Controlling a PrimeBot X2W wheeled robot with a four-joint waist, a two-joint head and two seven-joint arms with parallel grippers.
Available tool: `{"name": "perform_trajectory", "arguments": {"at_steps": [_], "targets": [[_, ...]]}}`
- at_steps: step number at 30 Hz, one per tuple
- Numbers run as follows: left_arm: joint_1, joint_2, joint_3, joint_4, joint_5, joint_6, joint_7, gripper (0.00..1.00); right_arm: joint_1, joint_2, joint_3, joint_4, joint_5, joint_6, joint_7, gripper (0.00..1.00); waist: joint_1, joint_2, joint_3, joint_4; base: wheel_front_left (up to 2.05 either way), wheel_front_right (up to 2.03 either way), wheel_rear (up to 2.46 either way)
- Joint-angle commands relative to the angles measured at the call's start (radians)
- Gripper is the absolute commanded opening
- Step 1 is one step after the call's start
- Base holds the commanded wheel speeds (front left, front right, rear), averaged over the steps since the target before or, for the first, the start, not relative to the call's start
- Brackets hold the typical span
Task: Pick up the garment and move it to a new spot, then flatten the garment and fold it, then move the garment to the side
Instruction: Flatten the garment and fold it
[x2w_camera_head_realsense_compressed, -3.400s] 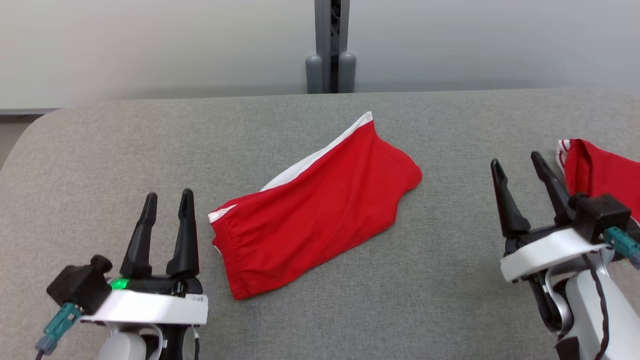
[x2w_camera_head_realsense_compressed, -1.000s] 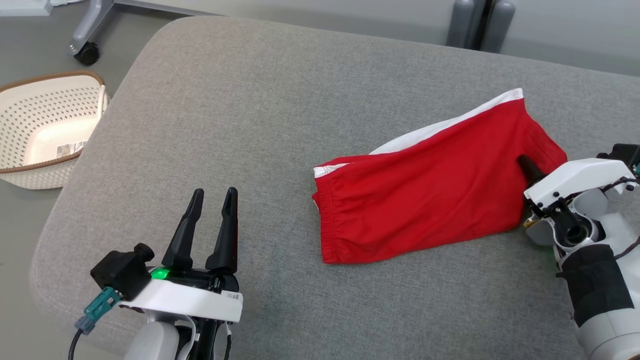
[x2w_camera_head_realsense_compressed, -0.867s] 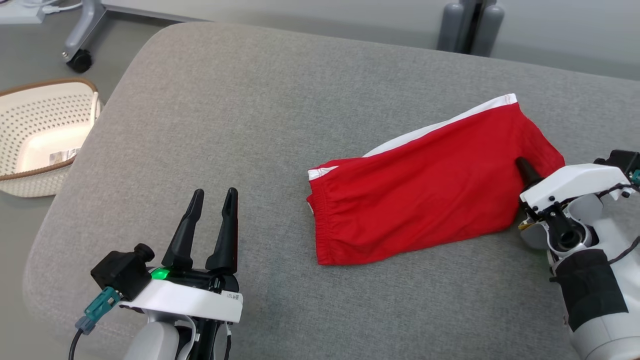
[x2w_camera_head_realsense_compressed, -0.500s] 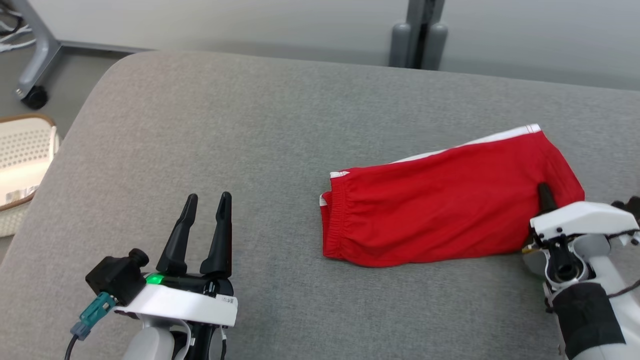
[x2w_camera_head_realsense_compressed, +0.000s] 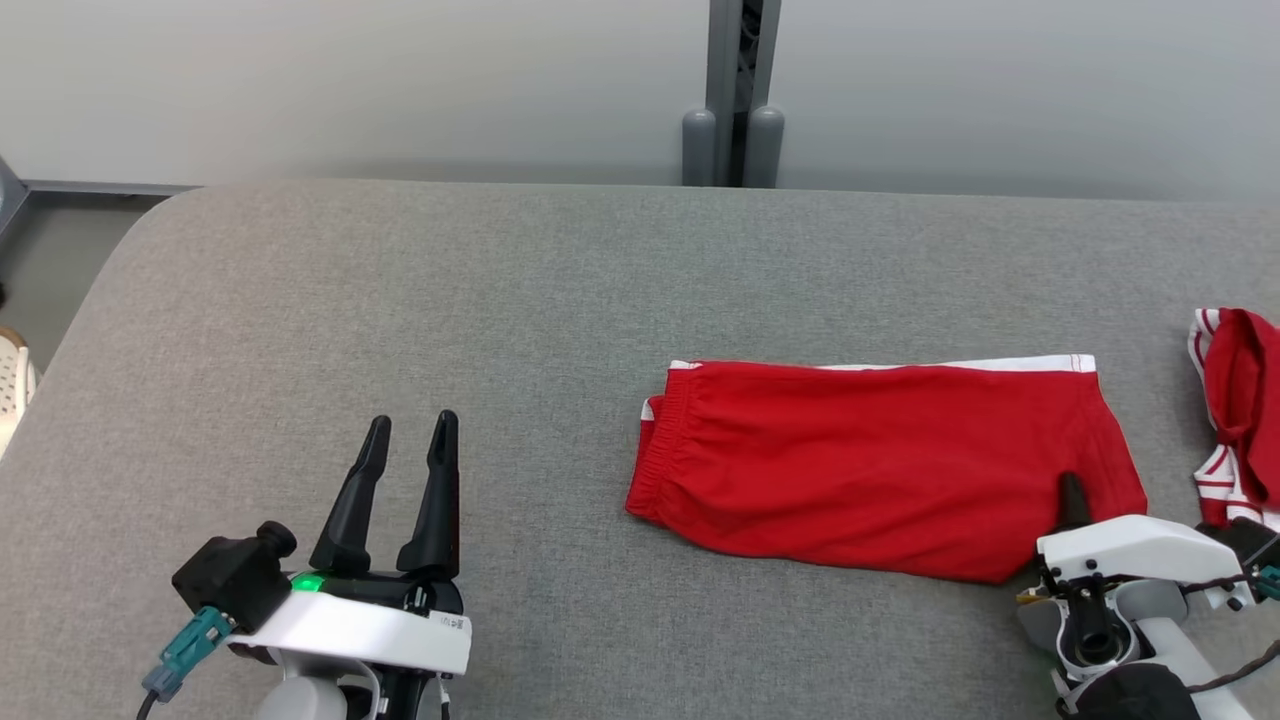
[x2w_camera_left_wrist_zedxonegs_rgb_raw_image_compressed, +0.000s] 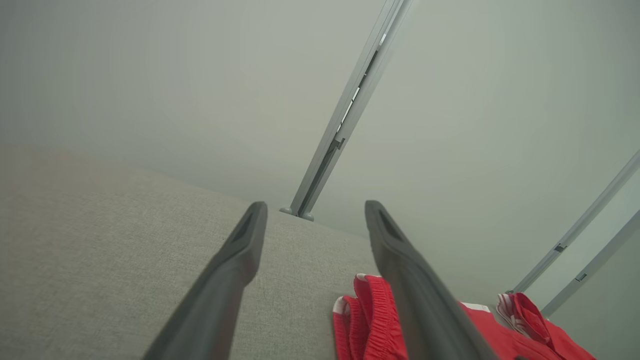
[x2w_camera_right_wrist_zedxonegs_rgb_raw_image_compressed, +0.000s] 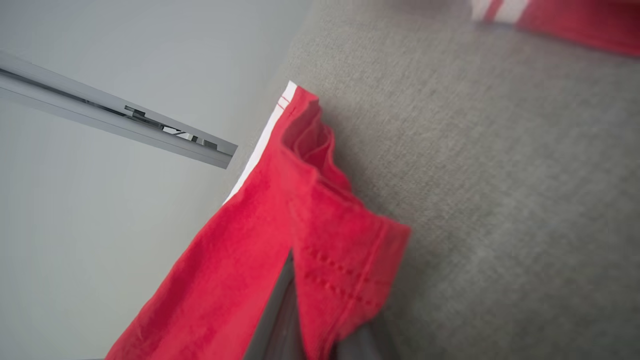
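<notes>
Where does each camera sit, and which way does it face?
Head view: on the head, facing down at the grey table; left gripper open, right gripper on the red shorts.
Left wrist view: on that wrist, along its fingers across the table toward the wall.
Right wrist view: on that wrist, along shut fingers pinching the shorts' hem.
Shared: all show the shorts.

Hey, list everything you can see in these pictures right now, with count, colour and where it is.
padded surface: one, grey, under everything
shorts: one, red with a white side stripe, flat, right of the middle
second garment: one, red with white stripes, bunched at the right edge
post: one, grey, upright behind the surface
wall: one, pale grey, at the back
left pincer: one, dark, open and empty, near left
right pincer: one, dark, shut on the shorts' near right corner
</notes>
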Motion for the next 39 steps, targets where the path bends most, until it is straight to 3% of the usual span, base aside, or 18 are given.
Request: {"name": "perform_trajectory", "arguments": {"at_steps": [1, 7, 20, 25, 39], "targets": [[0.009, 0.004, -0.001, -0.002, 0.008, -0.002, -0.003, 1.0, 0.038, -0.008, 0.016, 0.028, 0.018, 0.0, -0.026, 0.0, 0.0, 0.0, -0.006, -0.01, 0.0, 0.0, 0.0], [0.009, 0.004, 0.001, 0.002, 0.013, -0.002, -0.003, 1.0, 0.006, -0.009, 0.069, -0.012, 0.001, 0.0, -0.052, 0.0, 0.0, 0.0, -0.013, -0.016, 0.0, 0.0, 0.0], [0.037, 0.004, 0.012, 0.016, 0.008, -0.002, -0.003, 1.0, 0.1, -0.007, 0.193, -0.401, -0.192, 0.0, -0.058, 0.0, 0.0, 0.0, -0.064, 0.047, 0.0, 0.0, 0.0], [0.048, 0.004, 0.016, 0.017, 0.001, -0.002, -0.003, 1.0, 0.145, -0.008, 0.264, -0.498, -0.23, 0.0, -0.058, 0.0, 0.0, 0.0, -0.071, 0.088, 0.0, 0.0, 0.0], [0.056, 0.004, 0.003, 0.02, -0.02, -0.002, -0.003, 1.0, 0.166, -0.007, 0.436, -0.497, -0.261, 0.0, -0.028, 0.0, 0.0, 0.0, -0.056, 0.197, 0.0, 0.0, 0.0]]}}
